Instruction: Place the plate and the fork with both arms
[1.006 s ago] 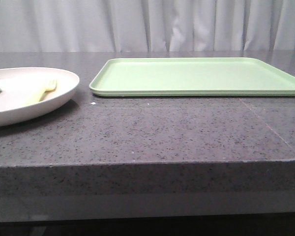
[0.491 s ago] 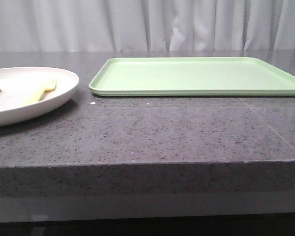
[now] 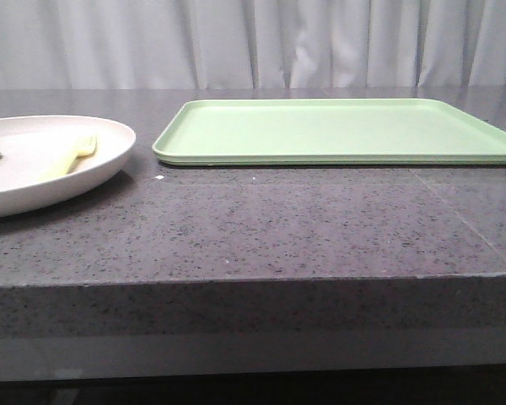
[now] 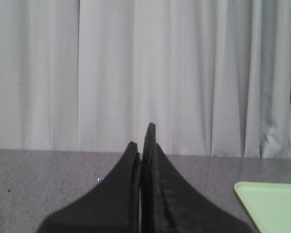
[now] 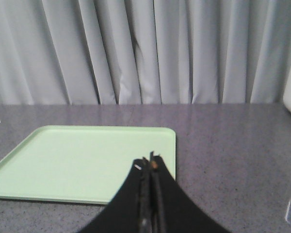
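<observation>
Both my pincers, left [image 4: 141,138] and right [image 5: 149,162], stay pressed together, holding nothing; plate [image 3: 110,156], fork [image 3: 74,155] and tray [image 3: 337,131] have not moved.

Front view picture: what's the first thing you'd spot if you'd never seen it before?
The big light green tray jumps out first, lying flat on the speckled grey table toward the back and right. Next comes the off-white plate at the left edge, with the small pale yellow fork lying in it. Neither robot hand shows in this view; each wrist view shows its own hand shut.
</observation>
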### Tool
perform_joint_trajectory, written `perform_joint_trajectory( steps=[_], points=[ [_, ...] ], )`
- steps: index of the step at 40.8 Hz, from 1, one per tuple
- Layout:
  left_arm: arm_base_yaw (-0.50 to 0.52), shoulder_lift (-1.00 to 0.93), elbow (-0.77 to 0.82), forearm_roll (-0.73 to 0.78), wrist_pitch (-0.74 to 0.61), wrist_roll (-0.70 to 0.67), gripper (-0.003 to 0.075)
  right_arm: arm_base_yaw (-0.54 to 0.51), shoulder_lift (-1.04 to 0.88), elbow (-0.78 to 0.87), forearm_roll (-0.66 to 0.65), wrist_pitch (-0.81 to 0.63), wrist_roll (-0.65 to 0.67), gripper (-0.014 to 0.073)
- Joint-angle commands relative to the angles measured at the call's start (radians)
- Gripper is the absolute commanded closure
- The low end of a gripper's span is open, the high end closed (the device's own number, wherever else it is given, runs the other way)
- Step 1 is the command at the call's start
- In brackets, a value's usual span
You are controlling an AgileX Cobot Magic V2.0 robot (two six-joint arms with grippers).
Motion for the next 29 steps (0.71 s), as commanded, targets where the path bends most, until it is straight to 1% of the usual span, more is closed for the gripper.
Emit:
perform_joint_trajectory(
  steps=[1,5,10,12,14,15,17,20,21,23,25,27,29],
  points=[
    [0.000,0.095,-0.070,0.003,-0.018,-0.001,0.0738,-0.007,0.115,-0.101,0.006,-0.009,-0.009,0.0701],
    [0.000,0.153,-0.078,0.003,-0.027,-0.001,0.0738,-0.007,0.177,-0.130,0.006,-0.018,-0.009,0.0701],
    [0.000,0.168,-0.076,0.003,-0.025,-0.001,0.0738,-0.007,0.196,-0.130,0.006,-0.033,-0.009,0.0693],
    [0.000,0.168,-0.076,0.003,-0.025,-0.001,0.0734,-0.007,0.197,-0.129,0.006,-0.031,-0.009,0.0669],
    [0.000,0.168,-0.076,0.003,-0.025,-0.001,0.0705,-0.007,0.197,-0.126,0.006,-0.031,-0.009,0.0624],
    [0.000,0.168,-0.076,0.003,-0.025,-0.001,0.0683,-0.007,0.197,-0.123,0.006,-0.033,-0.009,0.0589],
    [0.000,0.168,-0.076,0.003,-0.025,-0.001,0.0608,-0.007,0.197,-0.122,0.006,-0.027,-0.009,0.0513],
    [0.000,0.168,-0.076,0.003,-0.025,-0.001,0.0443,-0.007,0.197,-0.122,0.006,-0.018,-0.009,0.0386],
    [0.000,0.168,-0.076,0.001,-0.025,-0.001,0.0377,-0.007,0.197,-0.122,0.006,-0.015,-0.009,0.0319],
    [0.000,0.168,-0.076,-0.001,-0.025,-0.001,0.0272,-0.007,0.197,-0.122,0.006,-0.015,-0.009,0.0228],
    [0.000,0.168,-0.076,-0.001,-0.024,-0.001,0.0186,-0.007,0.197,-0.122,0.006,-0.016,-0.009,0.0151],
    [0.000,0.168,-0.076,-0.001,-0.024,-0.001,0.0155,-0.007,0.197,-0.122,0.006,-0.017,-0.009,0.0097],
    [0.000,0.168,-0.076,-0.001,-0.024,-0.001,0.0154,-0.007,0.197,-0.122,0.006,-0.016,-0.009,0.0065]
  ],
)
